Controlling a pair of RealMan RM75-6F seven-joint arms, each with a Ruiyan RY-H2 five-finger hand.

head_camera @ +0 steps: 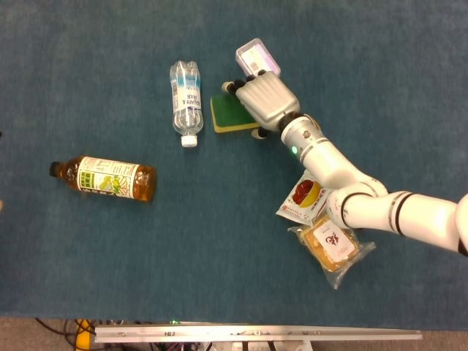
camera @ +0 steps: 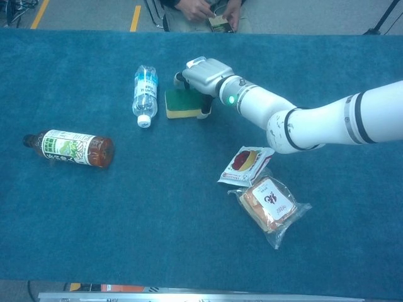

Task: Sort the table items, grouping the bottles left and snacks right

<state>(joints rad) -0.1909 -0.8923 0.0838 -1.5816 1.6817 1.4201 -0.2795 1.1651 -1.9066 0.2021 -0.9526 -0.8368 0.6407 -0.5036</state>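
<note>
Fingers point(head_camera: 257, 93) of right hand point(head_camera: 267, 101) curled down over green-and-yellow sponge point(head_camera: 228, 114), thumb at its near edge; closing around it, firm grasp not confirmed from either view. Left hand out of frame in both views.

Small clear-lidded box point(head_camera: 257, 58) just beyond the knuckles, apart from sponge.

Progress, judged from layout: partly sorted. Clear water bottle point(head_camera: 186, 95) lying on its side just left of sponge, white cap toward the robot. Amber tea bottle point(head_camera: 107, 178) also on its side, farther left, dark cap pointing left. Both bottles already on the left half, though well apart from each other. Two snack packets on the right, touching: flat white wrapper with red-and-yellow print point(head_camera: 306, 196), and crinkled clear bag holding a brown pastry point(head_camera: 333, 243). Sponge and box left in the middle, unplaced.

Table covering: blue carpet-like cloth point(head_camera: 219, 256), matte, short nap. Bottles smooth, rigid plastic; sponge soft, blocky, scouring layer on top.
</note>
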